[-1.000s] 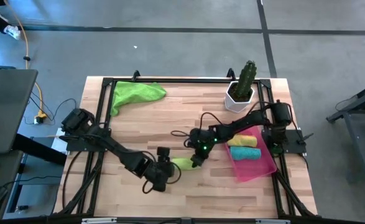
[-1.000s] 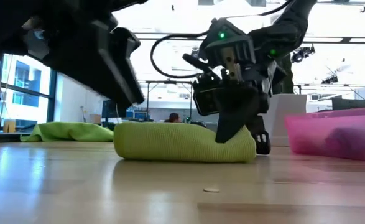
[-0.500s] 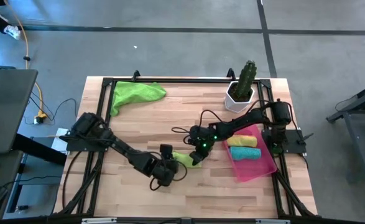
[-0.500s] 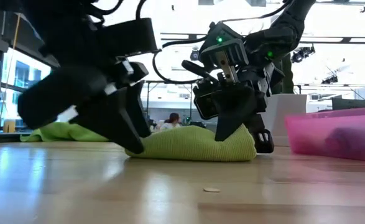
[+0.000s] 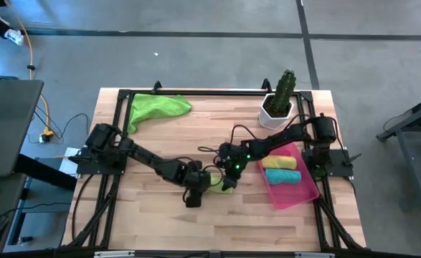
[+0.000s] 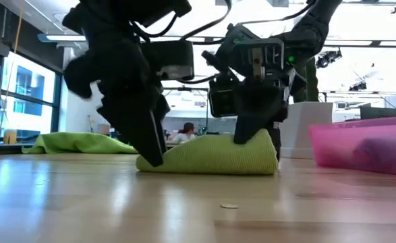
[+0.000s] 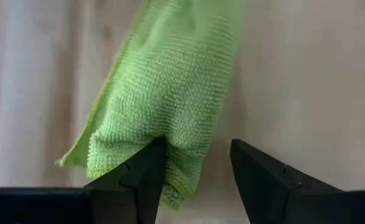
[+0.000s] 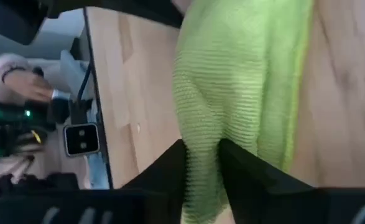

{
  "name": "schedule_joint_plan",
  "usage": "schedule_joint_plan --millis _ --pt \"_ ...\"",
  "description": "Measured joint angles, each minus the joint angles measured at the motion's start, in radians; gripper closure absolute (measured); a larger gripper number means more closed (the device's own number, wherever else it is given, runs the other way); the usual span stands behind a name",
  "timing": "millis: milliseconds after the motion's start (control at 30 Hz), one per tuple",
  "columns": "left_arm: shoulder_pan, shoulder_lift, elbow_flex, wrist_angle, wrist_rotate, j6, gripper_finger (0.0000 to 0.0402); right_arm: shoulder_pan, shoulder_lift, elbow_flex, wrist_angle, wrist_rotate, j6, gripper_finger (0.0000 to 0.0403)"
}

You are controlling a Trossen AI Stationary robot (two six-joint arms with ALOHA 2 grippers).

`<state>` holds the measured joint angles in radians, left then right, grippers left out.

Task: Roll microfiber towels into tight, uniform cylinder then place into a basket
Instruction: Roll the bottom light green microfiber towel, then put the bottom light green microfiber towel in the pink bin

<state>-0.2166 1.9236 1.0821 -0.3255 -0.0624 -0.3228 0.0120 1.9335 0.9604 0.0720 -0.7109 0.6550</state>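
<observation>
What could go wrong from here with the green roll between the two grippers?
1. The right gripper is opening at one end of the rolled lime towel; letting go may unwind it.
2. The left gripper is open at the other end with one finger on the cloth edge; closing could catch just the loose flap.
3. The basket already holds two rolls, so space is tight.

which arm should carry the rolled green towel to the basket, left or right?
Probably right. The right gripper is opening around the rolled green towel at the end nearer the basket, which sits on its side of the table. The left gripper is open at the far end.
</observation>
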Motion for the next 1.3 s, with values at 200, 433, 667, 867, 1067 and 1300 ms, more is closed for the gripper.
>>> schedule_joint_plan --millis 200,433,667,867,1067,1300 --pt "0.004 -0.001 0.001 0.002 0.196 -0.108 0.0229 -0.032 -0.081 0.000 -0.040 0.008 -0.183 0.0279" --pt "0.016 -0.001 -0.002 0.020 0.245 -0.200 0.0229 0.063 -0.224 0.002 -0.044 0.240 -0.560 0.0278" --pt "0.061 0.002 -0.007 0.046 0.320 -0.225 0.0229 0.282 -0.229 0.002 -0.027 0.698 -0.743 0.0277" --pt "0.100 0.005 -0.007 0.060 0.355 -0.264 0.0229 0.397 -0.221 0.002 -0.009 0.835 -0.743 0.0277" --pt "0.122 0.008 -0.009 0.088 0.373 -0.272 0.0229 0.457 -0.210 0.002 0.045 0.897 -0.743 0.0277" --pt "0.130 0.008 -0.009 0.115 0.382 -0.316 0.0229 0.454 -0.129 0.002 0.089 0.922 -0.655 0.0276"
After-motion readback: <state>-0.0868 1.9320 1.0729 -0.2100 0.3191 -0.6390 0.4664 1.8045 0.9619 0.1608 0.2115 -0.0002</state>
